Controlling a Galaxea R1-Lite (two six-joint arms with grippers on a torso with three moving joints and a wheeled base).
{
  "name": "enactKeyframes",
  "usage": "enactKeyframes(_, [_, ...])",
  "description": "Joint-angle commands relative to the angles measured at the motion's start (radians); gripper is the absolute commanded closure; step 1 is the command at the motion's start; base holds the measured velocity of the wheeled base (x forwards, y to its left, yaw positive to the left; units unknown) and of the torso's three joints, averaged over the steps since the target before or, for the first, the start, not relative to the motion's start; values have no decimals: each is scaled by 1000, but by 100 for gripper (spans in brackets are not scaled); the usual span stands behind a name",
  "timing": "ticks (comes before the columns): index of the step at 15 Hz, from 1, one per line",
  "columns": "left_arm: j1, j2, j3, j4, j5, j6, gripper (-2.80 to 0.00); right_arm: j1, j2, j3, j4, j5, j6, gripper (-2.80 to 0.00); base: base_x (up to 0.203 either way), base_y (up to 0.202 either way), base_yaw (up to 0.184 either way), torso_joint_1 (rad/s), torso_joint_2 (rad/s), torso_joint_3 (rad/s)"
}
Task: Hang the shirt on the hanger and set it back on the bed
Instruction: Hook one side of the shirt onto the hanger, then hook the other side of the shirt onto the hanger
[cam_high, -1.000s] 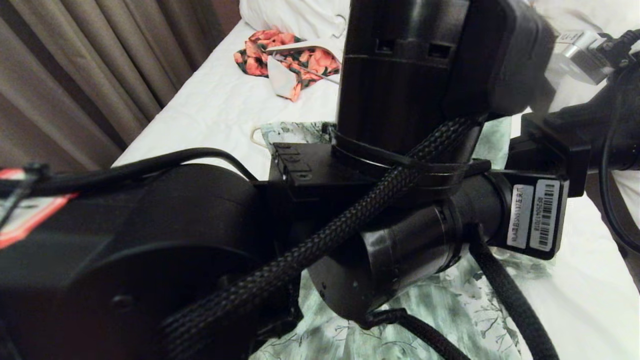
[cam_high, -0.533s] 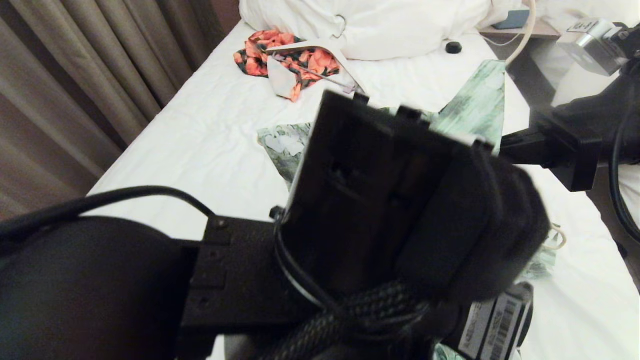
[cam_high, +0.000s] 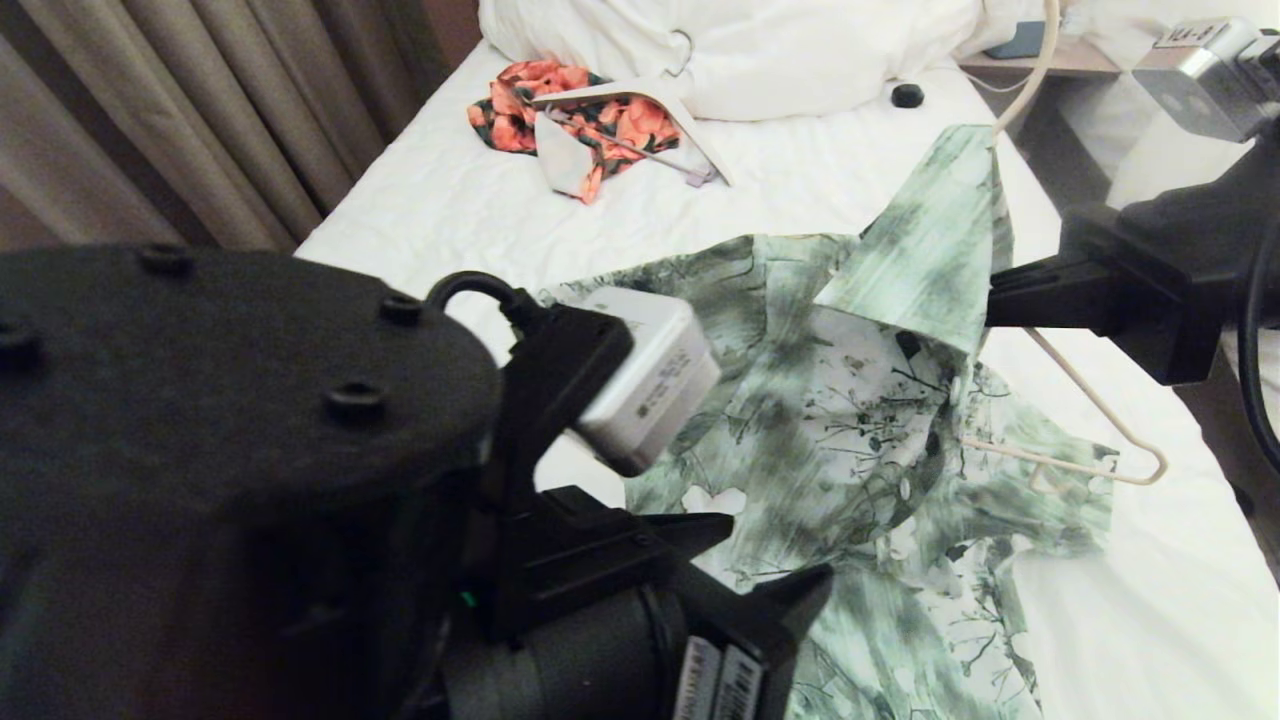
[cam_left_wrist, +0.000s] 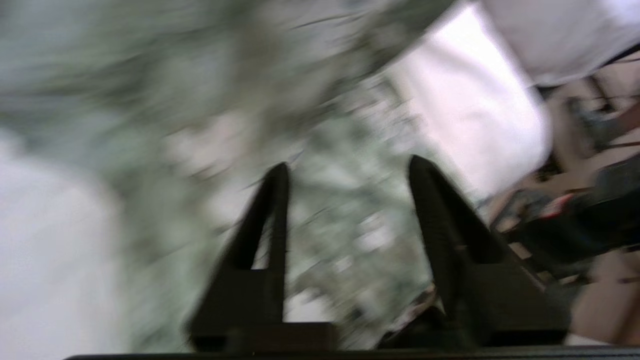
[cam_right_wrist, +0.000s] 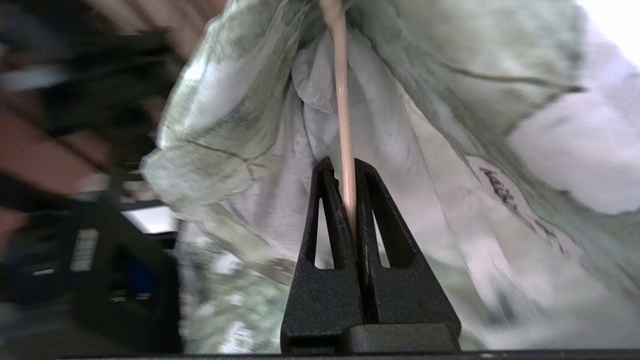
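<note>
The left arm (cam_high: 250, 480) blocks the whole lower-left of the head view, bed (cam_high: 450, 210) included. Left wrist view is motion smear behind the gripper fingers. Shirt (cam_high: 850, 420) hides most of the hanger (cam_high: 1100, 420), and its hook runs off the top edge.

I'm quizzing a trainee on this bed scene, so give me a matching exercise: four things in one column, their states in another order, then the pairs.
Things:
1. left gripper
2. right gripper
3. shirt
4. orange-red garment

States:
A. crumpled near the pillows
B. partly lifted off the bed
C. open, empty, over the green fabric
D. shut on the hanger

Pairs: 1-C, 2-D, 3-B, 4-A
</note>
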Motion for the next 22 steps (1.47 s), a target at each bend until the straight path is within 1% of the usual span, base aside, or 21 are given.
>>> enactKeyframes(1, [45, -96, 66, 18, 4, 8, 0, 5, 7, -1, 1, 40, -2, 0, 0, 0, 0, 0, 0, 0])
enactKeyframes(3, [114, -183, 122, 46, 4, 27, 0, 46, 9, -3, -3, 43, -1, 0, 0, 0, 0, 0, 0, 0])
enactKeyframes(5, [194, -303, 173, 65, 0, 77, 0, 95, 17, -13, -30, 44, 4, 0, 0, 0, 0, 0, 0, 0])
enactKeyframes(7, [246, -446, 199, 105, -4, 137, 0, 149, 22, -28, -33, 45, 21, 0, 0, 0, 0, 0, 0, 0])
enactKeyframes(9, [275, -586, 203, 227, -5, 182, 0, 199, 43, -39, -34, 42, 24, 0, 0, 0, 0, 0, 0, 0])
enactKeyframes(10, [307, -644, 207, 302, -8, 196, 0, 211, 48, -41, -35, 41, 24, 0, 0, 0, 0, 0, 0, 0])
enactKeyframes(12, [373, -725, 204, 366, -27, 222, 0, 230, 40, -46, -36, 41, 23, 0, 0, 0, 0, 0, 0, 0])
enactKeyframes(14, [396, -731, 135, 376, -36, 266, 0, 244, 26, -53, -30, 38, 24, 0, 0, 0, 0, 0, 0, 0])
enactKeyframes(16, [395, -717, 93, 373, -57, 328, 0, 267, 12, -53, 2, 36, 26, 0, 0, 0, 0, 0, 0, 0])
enactKeyframes(19, [396, -648, 40, 368, -131, 353, 0, 293, 10, -71, 57, 15, 26, 0, 0, 0, 0, 0, 0, 0])
enactKeyframes(20, [396, -622, 37, 359, -149, 370, -280, 300, 10, -75, 57, 15, 26, 0, 0, 0, 0, 0, 0, 0])
enactKeyframes(22, [398, -560, 37, 270, -206, 393, -280, 309, 24, -100, 60, 15, 30, 0, 0, 0, 0, 0, 0, 0])
